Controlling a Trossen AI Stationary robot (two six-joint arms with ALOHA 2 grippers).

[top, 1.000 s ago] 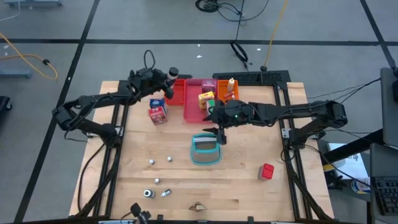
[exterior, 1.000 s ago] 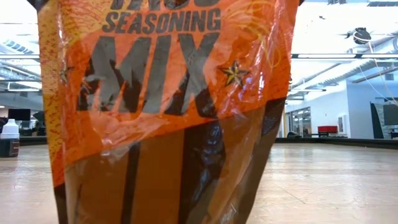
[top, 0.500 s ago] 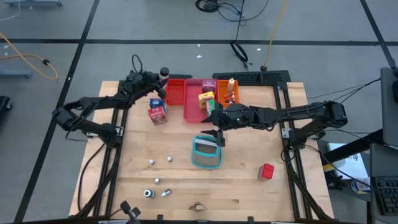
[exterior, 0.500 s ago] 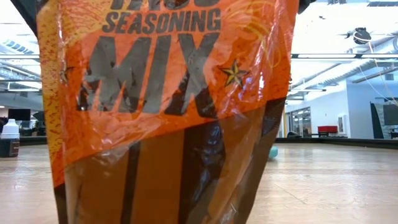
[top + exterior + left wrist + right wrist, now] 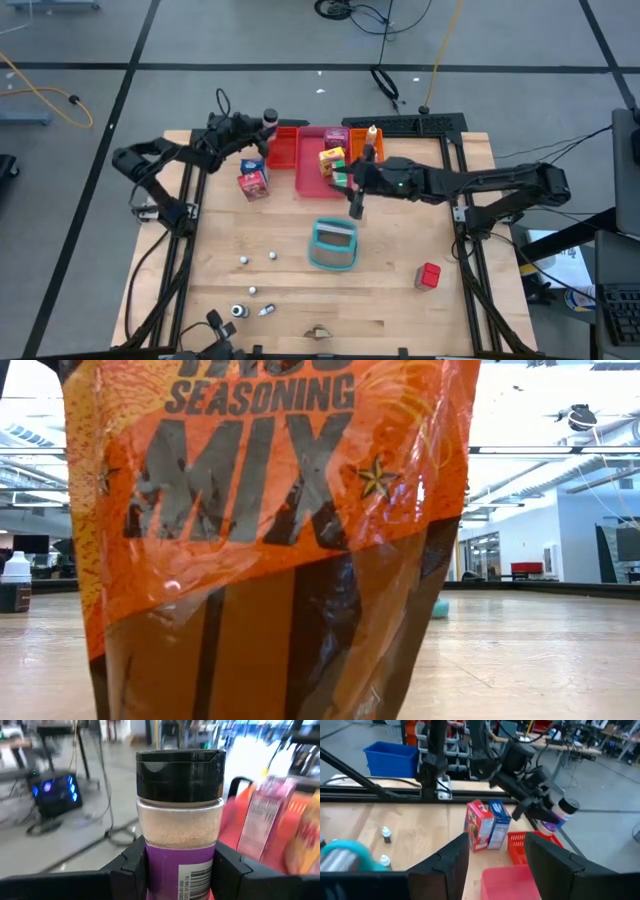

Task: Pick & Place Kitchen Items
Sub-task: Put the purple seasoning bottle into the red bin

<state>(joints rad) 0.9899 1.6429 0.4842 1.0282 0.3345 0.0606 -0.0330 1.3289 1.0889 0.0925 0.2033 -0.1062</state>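
Near the table's (image 5: 400, 310) far left corner, the left gripper (image 5: 179, 870) clamps a spice jar (image 5: 180, 820) with a black cap and purple label, raised beside the red tray (image 5: 282, 150). A red and a blue carton (image 5: 253, 181) stand just in front. Toward the far edge's middle, the right gripper (image 5: 492, 857) hangs with fingers parted and bare over the pink tray (image 5: 312, 172). The teal basket (image 5: 333, 245) sits mid-table, and a red cube (image 5: 430, 275) lies toward the near right corner.
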